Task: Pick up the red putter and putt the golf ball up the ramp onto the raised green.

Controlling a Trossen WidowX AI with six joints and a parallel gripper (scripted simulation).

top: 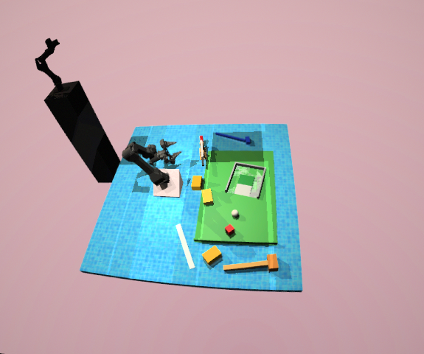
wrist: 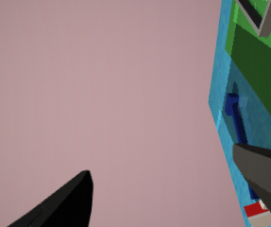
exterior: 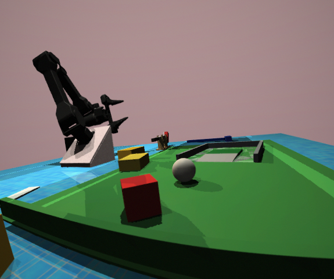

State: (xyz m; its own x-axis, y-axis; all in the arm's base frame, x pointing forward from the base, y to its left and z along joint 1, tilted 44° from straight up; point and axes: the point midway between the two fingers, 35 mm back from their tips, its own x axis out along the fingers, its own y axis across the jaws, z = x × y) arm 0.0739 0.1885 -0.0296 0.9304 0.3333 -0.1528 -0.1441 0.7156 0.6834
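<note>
Take the green putting mat (top: 257,224) as your landmark. Your pincer (exterior: 116,111) hangs in the air off the mat's left side, above the pale wedge-shaped base block (exterior: 97,150), with its two pointed fingers (exterior: 121,121) spread wide and nothing between them. It points across toward the mat's far left corner.

The red putter (top: 202,149) lies across a small holder just outside that far left corner, on the blue worktop (top: 136,236). You see it well apart from the pincer, out ahead of the fingertips and lower; in the wrist view only its red end (wrist: 255,209) shows at the bottom right edge, beside one finger.

The golf ball (exterior: 183,170) rests on the mat, near its middle, with a red cube (exterior: 140,196) close by toward the mat's near edge. The ramp and raised green (top: 247,180), walled in dark grey, sit on the mat's far half.

A blue putter (top: 234,137) lies beyond the mat's far edge, and an orange putter (top: 251,264) lies beyond its near edge.
</note>
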